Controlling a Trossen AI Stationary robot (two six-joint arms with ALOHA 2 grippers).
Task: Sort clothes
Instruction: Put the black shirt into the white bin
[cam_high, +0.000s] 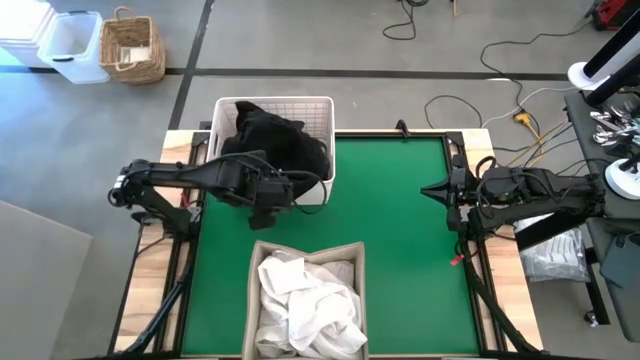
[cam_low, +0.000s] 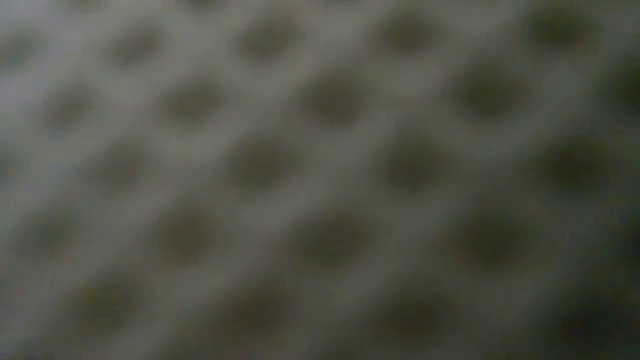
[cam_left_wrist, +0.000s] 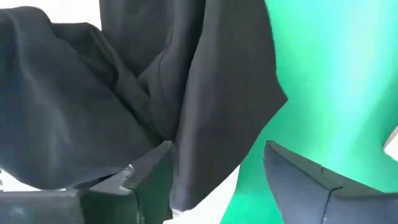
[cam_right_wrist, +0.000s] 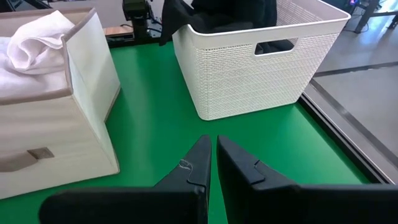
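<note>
The left gripper (cam_high: 268, 203) is hanging at the white basket (cam_high: 322, 108)'s near rim, fingers spread, black clothes (cam_left_wrist: 81, 112) draping between them and piled in the basket. White clothes (cam_high: 305, 300) are filling the beige bin (cam_high: 352, 262). The right gripper (cam_right_wrist: 213, 152) is waiting, fingers pressed together, over the green mat (cam_high: 400, 220)'s right edge

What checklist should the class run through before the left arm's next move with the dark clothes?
1. Dark garment in white basket: ok, though part hangs over the rim.
2. Left gripper open: ok.
3. Left gripper clear of the fabric: cannot tell; cloth hangs right against one finger.
4. White clothes in fabric bin: ok.
5. Right gripper shut, waiting at the mat's right edge: ok.
</note>
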